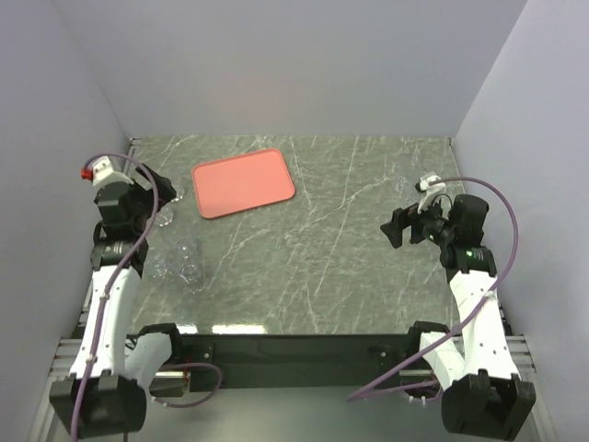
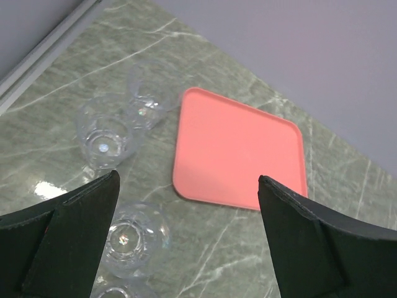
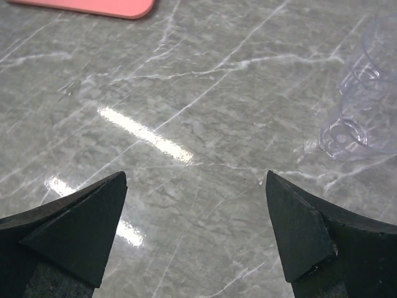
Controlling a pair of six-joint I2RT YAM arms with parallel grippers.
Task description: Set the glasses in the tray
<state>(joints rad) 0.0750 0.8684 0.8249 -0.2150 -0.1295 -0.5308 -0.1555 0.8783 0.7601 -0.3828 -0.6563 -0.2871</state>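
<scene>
The salmon-red tray lies flat at the back left of the marble table, with nothing in it. Several clear glasses stand in a cluster at the left, close to my left arm. In the left wrist view four of them show: two glasses side by side left of the tray, one glass nearer, by the left finger, and one cut off at the bottom edge. My left gripper hangs open above them, holding nothing. Two more glasses sit at the right, beyond my open, empty right gripper.
Grey walls close in the table on the left, back and right. A pale rail runs along the table's left edge. Bare marble lies between the two arms. A corner of the tray shows at the top of the right wrist view.
</scene>
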